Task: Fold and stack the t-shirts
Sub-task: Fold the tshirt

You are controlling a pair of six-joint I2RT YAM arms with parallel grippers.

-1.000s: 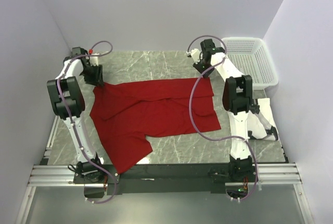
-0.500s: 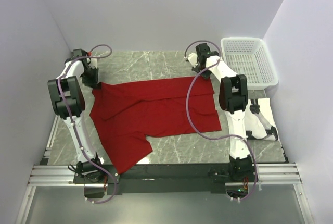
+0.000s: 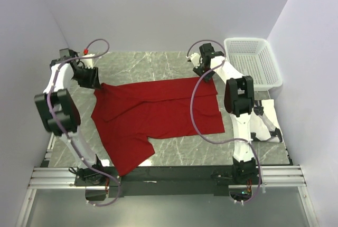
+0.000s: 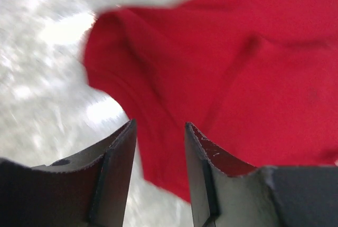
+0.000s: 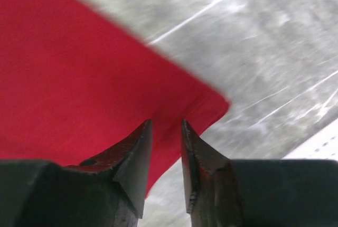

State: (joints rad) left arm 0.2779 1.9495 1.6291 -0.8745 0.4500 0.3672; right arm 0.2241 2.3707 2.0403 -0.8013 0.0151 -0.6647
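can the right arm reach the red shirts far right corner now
Probably yes: the right gripper hangs just above that corner of the red t-shirt, jaws slightly apart, nothing in the way.

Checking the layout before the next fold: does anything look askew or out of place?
Yes. The red t-shirt lies crooked and creased across its middle, and its near-left part reaches the front edge of the table, seemingly lapping onto the dark rail. Nothing looks spilled or damaged.
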